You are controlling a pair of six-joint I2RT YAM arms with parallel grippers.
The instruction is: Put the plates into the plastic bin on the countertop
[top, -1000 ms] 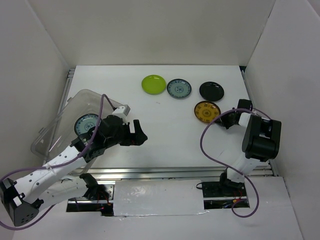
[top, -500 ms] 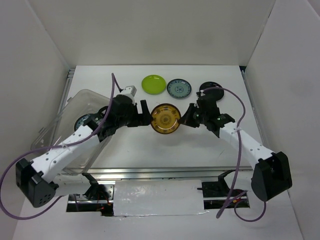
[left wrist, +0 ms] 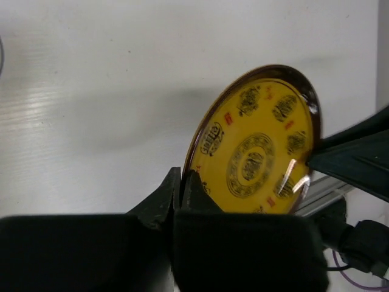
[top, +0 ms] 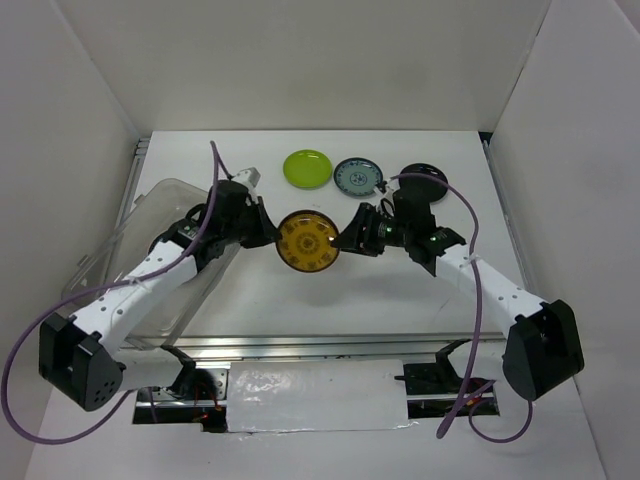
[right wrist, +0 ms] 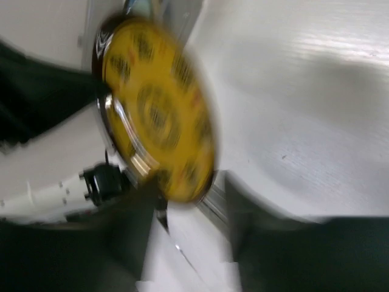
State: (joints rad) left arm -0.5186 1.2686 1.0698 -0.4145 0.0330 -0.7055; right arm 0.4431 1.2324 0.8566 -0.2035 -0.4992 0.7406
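A yellow plate with a dark pattern (top: 306,240) hangs on edge above the middle of the countertop (top: 380,300), between the two grippers. My left gripper (top: 268,232) is shut on its left rim; the left wrist view shows the fingers (left wrist: 180,176) pinching the plate (left wrist: 255,146). My right gripper (top: 350,237) is at the opposite rim. In the blurred right wrist view its fingers (right wrist: 188,188) stand apart around the plate's edge (right wrist: 155,115). The clear plastic bin (top: 100,265) sits at the left, partly under my left arm. Lime (top: 307,168), blue-white (top: 358,177) and black (top: 425,180) plates lie at the back.
White walls close in the countertop on the left, back and right. A metal rail runs along the near edge by the arm bases. Purple cables loop off both arms, and the right one crosses the black plate.
The yellow plate left the table at the right and came to the middle in the right gripper. The left gripper closed on its rim, the right jaws opened, and the plate shifted left.
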